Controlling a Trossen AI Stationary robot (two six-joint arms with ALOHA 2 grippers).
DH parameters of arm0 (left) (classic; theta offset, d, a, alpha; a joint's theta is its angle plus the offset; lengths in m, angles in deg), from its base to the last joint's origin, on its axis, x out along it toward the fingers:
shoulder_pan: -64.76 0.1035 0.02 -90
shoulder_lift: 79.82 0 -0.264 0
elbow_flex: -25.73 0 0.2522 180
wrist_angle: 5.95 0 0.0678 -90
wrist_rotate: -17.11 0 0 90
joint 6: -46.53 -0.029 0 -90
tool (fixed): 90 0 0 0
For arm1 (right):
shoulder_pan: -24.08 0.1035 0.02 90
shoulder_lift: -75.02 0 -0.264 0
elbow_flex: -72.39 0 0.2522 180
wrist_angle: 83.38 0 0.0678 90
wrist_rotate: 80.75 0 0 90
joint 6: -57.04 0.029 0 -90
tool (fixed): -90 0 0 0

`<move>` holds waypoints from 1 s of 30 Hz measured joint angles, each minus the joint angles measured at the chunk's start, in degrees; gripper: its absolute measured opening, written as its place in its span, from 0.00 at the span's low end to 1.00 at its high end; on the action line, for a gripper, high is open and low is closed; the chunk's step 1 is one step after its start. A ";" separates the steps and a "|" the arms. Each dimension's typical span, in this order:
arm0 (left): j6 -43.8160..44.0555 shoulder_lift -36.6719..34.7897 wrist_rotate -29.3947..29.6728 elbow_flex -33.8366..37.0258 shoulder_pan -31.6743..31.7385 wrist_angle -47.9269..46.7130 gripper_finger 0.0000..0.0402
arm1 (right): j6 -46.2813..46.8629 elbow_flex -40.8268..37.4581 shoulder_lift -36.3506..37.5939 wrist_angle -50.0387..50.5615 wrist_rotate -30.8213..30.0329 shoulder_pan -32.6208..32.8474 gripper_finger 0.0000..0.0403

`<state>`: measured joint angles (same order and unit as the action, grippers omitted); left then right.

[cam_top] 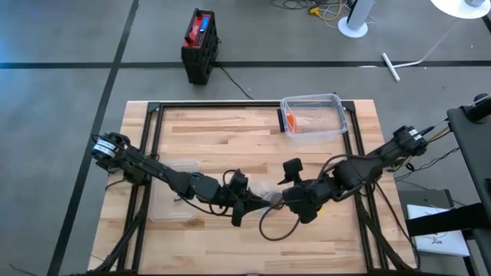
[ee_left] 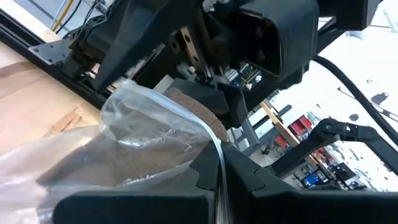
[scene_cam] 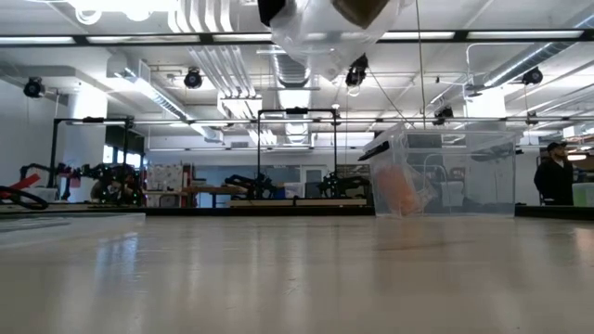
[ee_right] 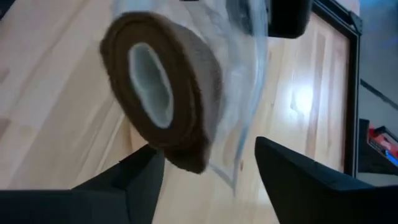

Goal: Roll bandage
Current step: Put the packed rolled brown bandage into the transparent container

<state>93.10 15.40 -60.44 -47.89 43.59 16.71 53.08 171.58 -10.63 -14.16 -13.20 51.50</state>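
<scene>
A brown bandage roll (ee_right: 180,81) with a white core sits partly inside a clear zip bag (ee_left: 124,143), held up over the table's near middle (cam_top: 268,198). The low view shows bag and roll (scene_cam: 325,28) well above the tabletop. My left gripper (cam_top: 257,203) comes from the left and is shut on the bag. My right gripper (ee_right: 208,162) comes from the right, open, one finger on either side of the roll's lower rim. It shows as the big dark body in the left wrist view (ee_left: 261,43). My left gripper pinches the bag's zip edge (ee_left: 219,163) between its two fingers. The bag is lifted clear of the table with the roll inside it, and its loose film bulges away from the fingers. My right gripper stands around the roll's end (ee_right: 186,152); whether it touches the roll, I cannot tell.
A clear bin (cam_top: 313,115) holding an orange thing (cam_top: 291,120) stands at the far side, right of the middle. A clear plastic tray (cam_top: 173,195) lies under the left arm. A black cable (cam_top: 276,226) loops near the front edge. A black frame (cam_top: 215,106) borders the table.
</scene>
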 joint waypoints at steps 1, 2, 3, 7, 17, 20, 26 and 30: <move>0.01 0.00 -0.01 0.00 0.00 0.00 0.00 | -0.06 0.00 -0.20 -0.04 0.12 0.02 0.58; 0.00 -0.02 0.00 0.00 0.00 0.07 0.00 | 0.17 0.00 -0.52 -0.08 0.01 -0.01 0.55; 0.00 -0.02 0.00 0.00 0.00 0.07 0.00 | 0.32 0.00 -0.68 -0.03 -0.08 -0.04 0.52; -0.29 -0.02 -0.01 0.00 0.00 -0.52 0.00 | 0.41 -0.20 -0.90 -0.84 -0.27 -0.04 0.33; -12.22 -2.73 0.02 0.00 0.92 -5.26 0.00 | 8.81 2.49 0.15 2.99 9.02 -0.09 0.02; -15.28 -4.75 0.41 0.00 1.86 -9.15 0.00 | 11.83 4.19 0.15 1.70 19.81 -0.09 0.01; -19.85 -7.17 1.77 0.00 3.08 -15.57 0.00 | 17.91 6.09 0.36 5.33 13.47 -0.22 0.00; -23.97 -8.40 1.14 -0.02 3.02 -17.86 0.01 | 16.04 6.40 0.32 3.33 22.31 -0.59 0.00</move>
<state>69.13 7.00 -59.31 -47.91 46.62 -1.15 69.12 177.99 -10.31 -10.82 9.11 50.91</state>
